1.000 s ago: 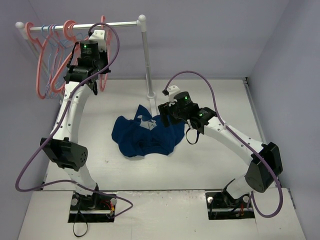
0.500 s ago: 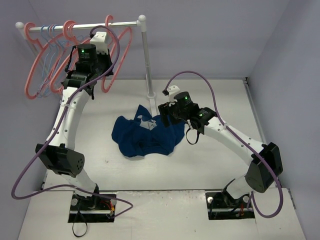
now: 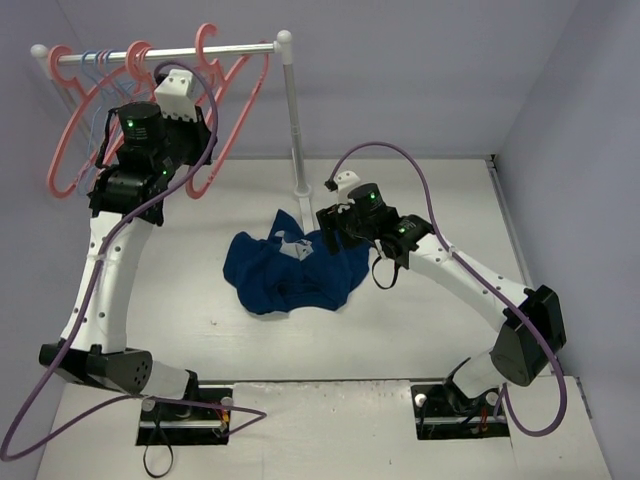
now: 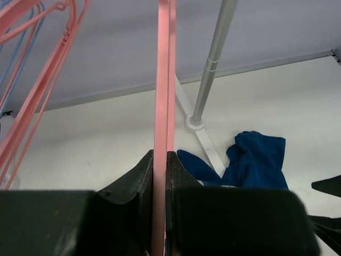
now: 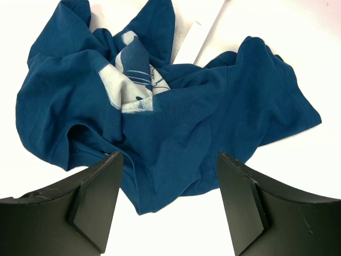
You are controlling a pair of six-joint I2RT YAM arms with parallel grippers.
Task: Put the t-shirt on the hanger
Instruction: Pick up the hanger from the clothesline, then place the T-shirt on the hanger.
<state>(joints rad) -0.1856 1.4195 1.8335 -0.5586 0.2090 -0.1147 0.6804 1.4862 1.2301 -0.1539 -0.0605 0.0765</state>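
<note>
The left claw is pressed onto the hanger, pinching one pink bar, at the upper left of the top view. Its hook seems to sit at the rail. The right claw hangs spread above the crumpled t-shirt, which lies mid-frame on the counter.

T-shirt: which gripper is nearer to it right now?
Right. The right gripper hangs open right above the crumpled t-shirt; the left gripper is away at the rail, shut on a pink hanger.
</note>
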